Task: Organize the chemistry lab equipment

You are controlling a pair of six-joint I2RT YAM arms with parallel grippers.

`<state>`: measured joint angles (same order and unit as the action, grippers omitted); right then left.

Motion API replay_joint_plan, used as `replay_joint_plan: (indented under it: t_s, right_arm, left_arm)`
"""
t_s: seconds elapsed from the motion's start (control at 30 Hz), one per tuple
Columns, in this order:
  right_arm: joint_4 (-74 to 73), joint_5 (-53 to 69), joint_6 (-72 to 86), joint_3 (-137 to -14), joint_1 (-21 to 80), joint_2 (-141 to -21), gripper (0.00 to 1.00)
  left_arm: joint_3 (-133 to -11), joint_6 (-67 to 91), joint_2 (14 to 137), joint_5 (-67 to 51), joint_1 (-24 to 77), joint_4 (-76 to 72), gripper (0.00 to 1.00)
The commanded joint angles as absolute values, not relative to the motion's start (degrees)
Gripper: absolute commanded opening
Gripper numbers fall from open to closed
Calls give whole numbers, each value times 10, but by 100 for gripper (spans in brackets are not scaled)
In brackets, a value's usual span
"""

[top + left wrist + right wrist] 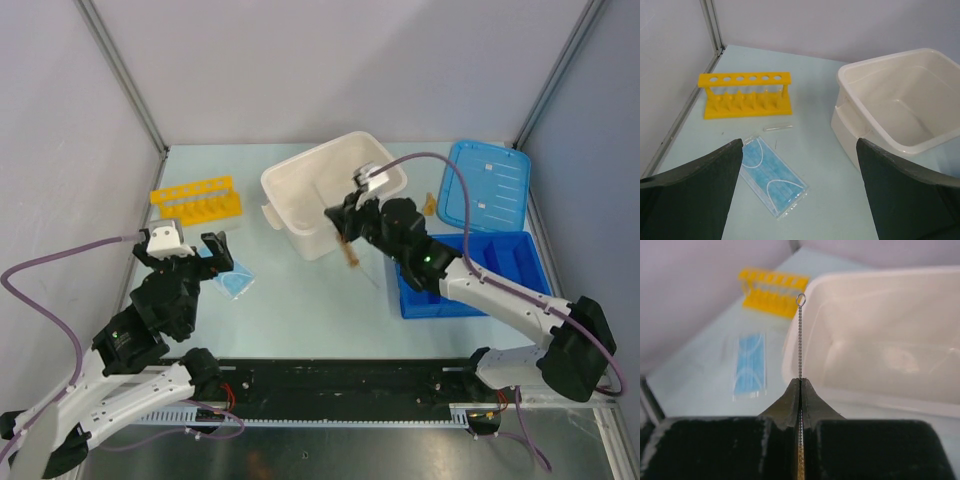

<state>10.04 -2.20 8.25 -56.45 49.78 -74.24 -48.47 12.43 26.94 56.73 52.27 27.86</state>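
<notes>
Wire brush point(800, 335) | gripped at stem by closed right jaws, bristles seemingly below | left jaws spread, empty | to be released low inside white tub point(880, 276)

Nothing legible shows anywhere. The blue lid point(487, 185), beyond and to the right of the right end effector point(343, 225), bears small white marks too small to read.
</notes>
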Motion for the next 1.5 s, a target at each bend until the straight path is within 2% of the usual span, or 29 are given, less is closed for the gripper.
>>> replay_joint_plan:
  t_s: [0.0, 0.23, 0.4, 0.6, 0.7, 0.83, 0.93, 1.2, 1.47]
  right_arm:
    - [208, -129, 219, -601, 454, -751, 0]
    - [283, -251, 422, -652, 397, -853, 0]
    - [318, -305, 529, -705, 396, -945, 0]
    - [295, -384, 641, -735, 408, -1018, 2]
    - [279, -436, 622, -746, 425, -1027, 9]
    - [264, -445, 581, -767, 430, -1028, 28]
    - [255, -426, 553, -774, 427, -1013, 37]
    - [135, -298, 366, -780, 422, -922, 44]
    - [-122, -210, 197, -774, 435, -851, 47]
  left_arm:
    - [-482, 120, 268, 567, 522, 254, 99]
    - [-483, 120, 271, 559, 522, 254, 99]
    - [-482, 122, 272, 555, 522, 254, 100]
    - [-481, 122, 273, 553, 522, 254, 99]
    - [-481, 122, 273, 552, 522, 254, 99]
    - [-481, 122, 275, 551, 523, 254, 99]
    - [-481, 122, 278, 549, 522, 254, 99]
    - [-482, 120, 273, 553, 523, 254, 99]
    - [-482, 119, 265, 556, 522, 254, 99]
